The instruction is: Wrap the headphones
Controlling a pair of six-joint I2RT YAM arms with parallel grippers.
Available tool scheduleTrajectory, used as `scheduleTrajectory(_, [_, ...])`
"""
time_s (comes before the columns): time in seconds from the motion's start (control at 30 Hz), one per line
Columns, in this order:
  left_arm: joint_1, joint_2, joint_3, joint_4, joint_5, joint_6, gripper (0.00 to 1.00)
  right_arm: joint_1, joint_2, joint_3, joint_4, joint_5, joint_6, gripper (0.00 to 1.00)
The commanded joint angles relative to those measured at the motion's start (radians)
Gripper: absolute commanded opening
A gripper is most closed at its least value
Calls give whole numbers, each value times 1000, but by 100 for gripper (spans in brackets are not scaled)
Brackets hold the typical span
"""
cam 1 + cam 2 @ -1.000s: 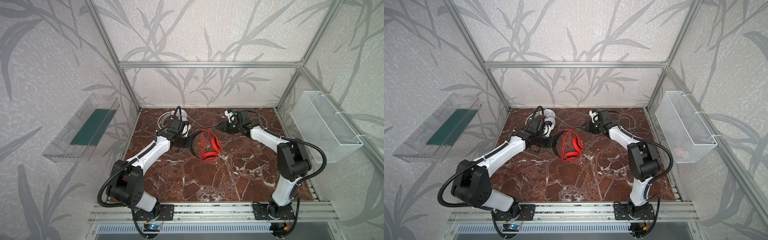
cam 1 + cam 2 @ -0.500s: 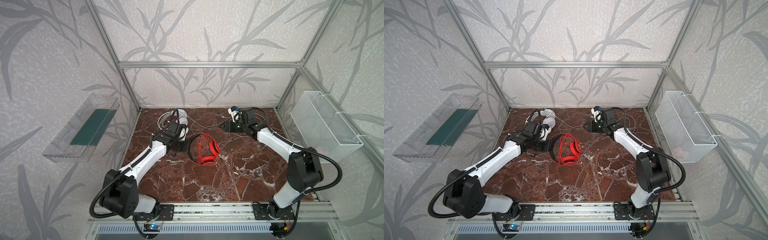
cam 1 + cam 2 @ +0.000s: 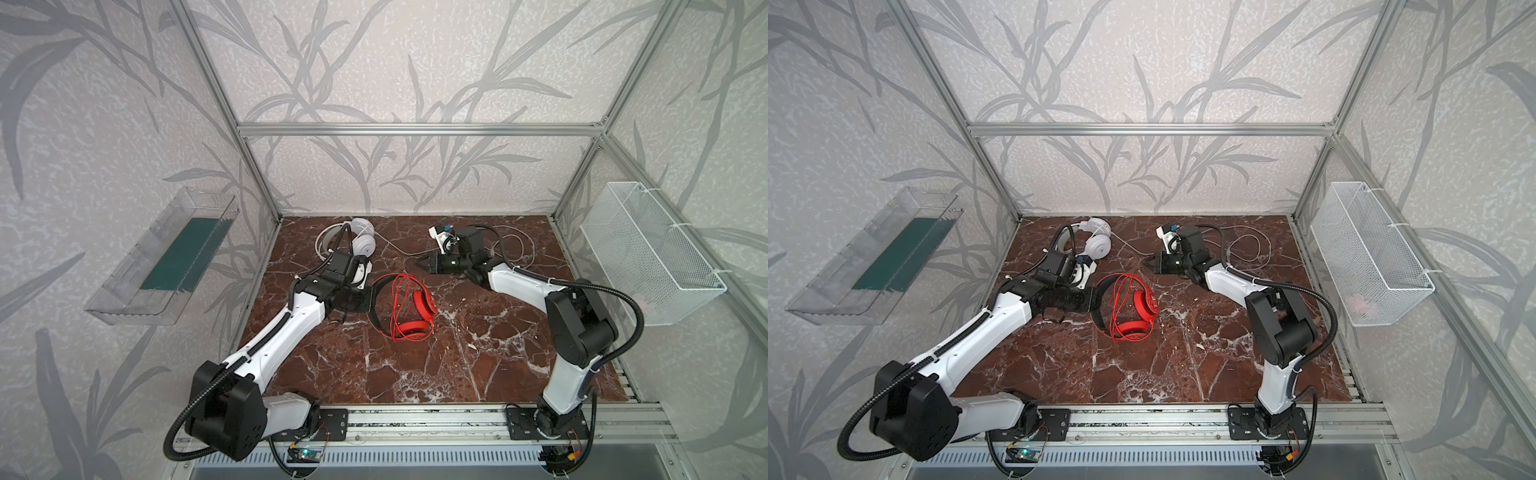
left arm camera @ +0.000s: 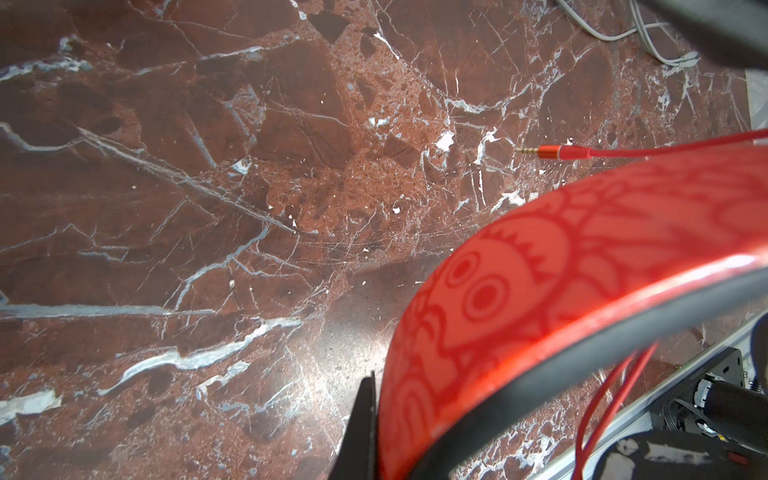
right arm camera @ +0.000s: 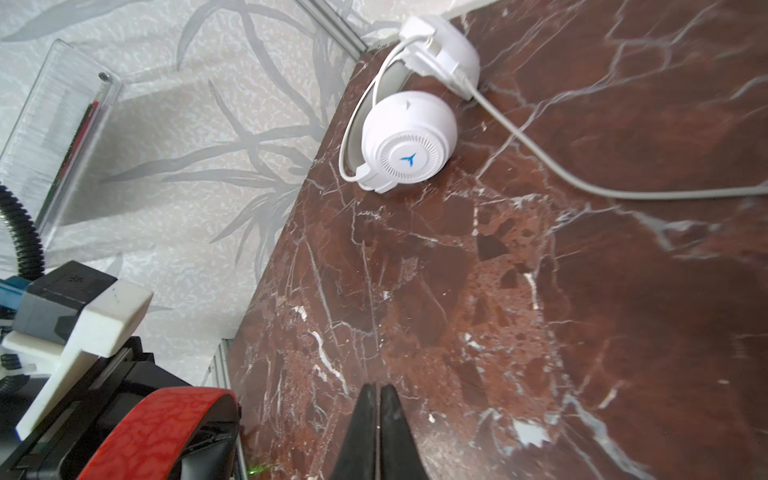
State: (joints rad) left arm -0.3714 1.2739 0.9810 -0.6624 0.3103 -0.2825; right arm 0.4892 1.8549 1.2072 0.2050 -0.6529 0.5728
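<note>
The red headphones point(image 3: 402, 309) hang above the middle of the marble tabletop point(image 3: 415, 374) in both top views. Their red cable point(image 3: 400, 297) is looped in several turns across band and cups. The left gripper point(image 3: 369, 300) is clamped on the band at its left edge. In the left wrist view one dark finger point(image 4: 362, 428) lies against the patterned red band, and the cable's plug point(image 4: 552, 152) pokes free at the upper right.

The right gripper point(image 3: 420, 262) sits up and to the right of the red pair, apart from it, with its jaws pressed together on nothing (the right wrist view shows the two tips touching).

The white headphones point(image 3: 362, 242) rest in the upper left corner of the tabletop, close to its back edge. Their white cable point(image 3: 513, 245) trails into loose loops in the upper right corner, behind the right arm.

The lower half of the marble lies open. A clear tray point(image 3: 166, 262) and a wire basket point(image 3: 648, 253) hang on the side walls, off the tabletop.
</note>
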Motion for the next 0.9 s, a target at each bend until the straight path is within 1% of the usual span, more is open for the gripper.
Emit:
scheduleTrajectory(0.0, [-1, -54, -16, 41, 3, -51, 0, 16, 10, 1, 91, -50, 58, 4])
scheduleTrajectory(0.2, [-1, -91, -51, 110, -12, -124, 0, 53, -16, -73, 125, -81, 58, 2])
scheduleTrajectory(0.23, [-1, -91, -53, 107, -16, -126, 0, 58, -18, -79, 123, -88, 58, 2])
scheduleTrajectory(0.27, [-1, -90, -52, 98, -23, -128, 0, 58, -20, -87, 121, -92, 89, 2])
scheduleTrajectory(0.37, [0, -81, -40, 47, -43, -120, 0, 58, -36, -117, 106, -93, 85, 2])
scheduleTrajectory(0.5, [9, -89, -38, -9, -54, -132, 0, 55, -89, -151, 2, -38, -7, 2])
scheduleTrajectory(0.67, [15, -133, -65, -25, -56, -150, 0, 42, -143, -160, -151, 2, -116, 3])
scheduleTrajectory(0.8, [18, -162, -75, -62, -78, -154, 0, 30, -222, -176, -272, 96, -182, 7])
scheduleTrajectory(0.87, [20, -167, -74, -89, -89, -156, 0, 21, -261, -194, -301, 163, -188, 14])
